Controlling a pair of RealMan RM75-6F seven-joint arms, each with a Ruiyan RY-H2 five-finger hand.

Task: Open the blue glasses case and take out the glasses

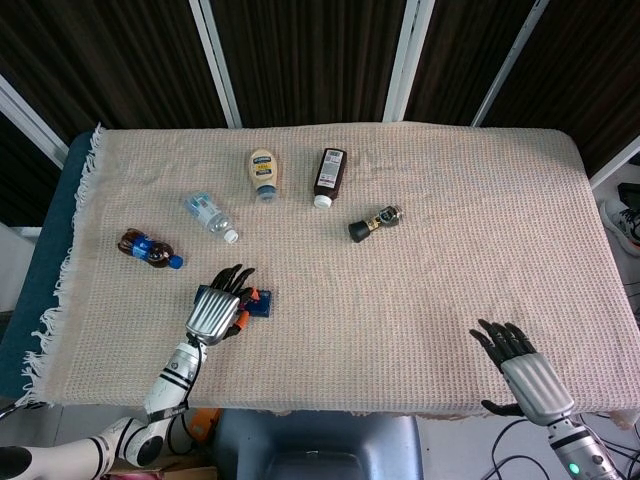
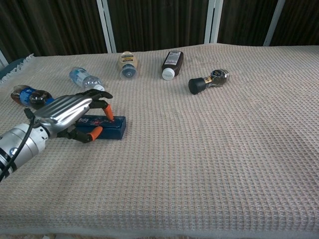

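Note:
The blue glasses case (image 1: 263,304) (image 2: 113,128) lies shut on the woven cloth at the front left. My left hand (image 1: 212,312) (image 2: 67,115) covers most of it; orange-tipped fingers lie over its top and far edge, and the thumb presses its near side, so the hand grips it. The case's right end and parts of its top and front show. No glasses are visible. My right hand (image 1: 520,370) rests near the table's front right edge with fingers spread and nothing in it; the chest view does not show it.
Behind the case lie a cola bottle (image 1: 150,249), a water bottle (image 1: 210,216), a mayonnaise bottle (image 1: 263,172), a brown sauce bottle (image 1: 328,176) and a small dark bottle (image 1: 374,223). The beige cloth (image 1: 420,300) covers the table.

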